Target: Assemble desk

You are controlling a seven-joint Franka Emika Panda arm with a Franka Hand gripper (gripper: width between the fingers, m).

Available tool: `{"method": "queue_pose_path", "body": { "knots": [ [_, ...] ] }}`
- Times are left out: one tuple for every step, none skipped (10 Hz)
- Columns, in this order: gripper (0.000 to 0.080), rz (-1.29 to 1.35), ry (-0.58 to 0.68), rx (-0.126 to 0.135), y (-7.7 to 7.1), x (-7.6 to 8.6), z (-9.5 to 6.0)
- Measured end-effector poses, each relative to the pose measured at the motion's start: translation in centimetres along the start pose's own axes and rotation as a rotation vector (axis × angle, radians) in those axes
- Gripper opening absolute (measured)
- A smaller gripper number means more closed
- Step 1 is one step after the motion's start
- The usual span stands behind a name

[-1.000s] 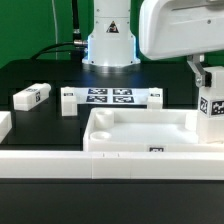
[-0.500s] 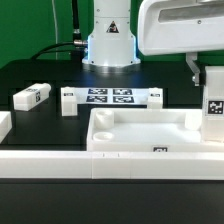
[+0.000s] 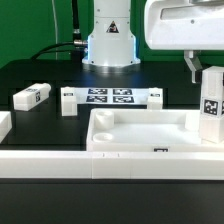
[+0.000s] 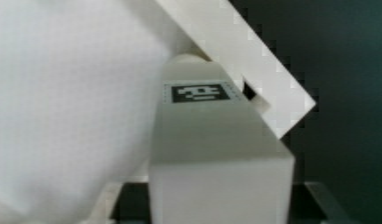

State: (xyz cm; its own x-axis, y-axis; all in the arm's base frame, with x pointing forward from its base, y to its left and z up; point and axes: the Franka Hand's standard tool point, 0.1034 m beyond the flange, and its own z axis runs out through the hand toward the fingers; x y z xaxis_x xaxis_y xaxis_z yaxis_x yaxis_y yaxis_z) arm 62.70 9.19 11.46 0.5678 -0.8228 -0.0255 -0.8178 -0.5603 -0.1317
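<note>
We see the gripper (image 3: 206,72) clamped on a leg (image 3: 211,108) that's upright, long axis vertical, tag facing the exterior camera, over the desk top (image 3: 140,113) on the exterior view's right.

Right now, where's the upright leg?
Exterior view's right edge: the upright leg, held by the gripper, stands at the desk top's right end, well right of the marker board.
</note>
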Motion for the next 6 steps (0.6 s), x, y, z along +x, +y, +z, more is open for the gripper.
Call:
{"method": "queue_pose_path", "body": {
  "knots": [
    [0.0294,0.129,0.006,0.018,-0.02,0.00,0.00],
    [0.0294,0.143,-0.003,0.015,0.05,0.14,-0.06],
    [0.0294,0.199,-0.016,0.015,0.08,0.34,-0.06],
    [0.0294,0.222,-0.017,0.015,0.03,0.22,-0.04],
    [0.0408,0.220,-0.017,0.016,-0.01,0.14,0.00],
    [0.0408,0.162,-0.020,0.011,0.01,0.06,0.05]
  ]
}}
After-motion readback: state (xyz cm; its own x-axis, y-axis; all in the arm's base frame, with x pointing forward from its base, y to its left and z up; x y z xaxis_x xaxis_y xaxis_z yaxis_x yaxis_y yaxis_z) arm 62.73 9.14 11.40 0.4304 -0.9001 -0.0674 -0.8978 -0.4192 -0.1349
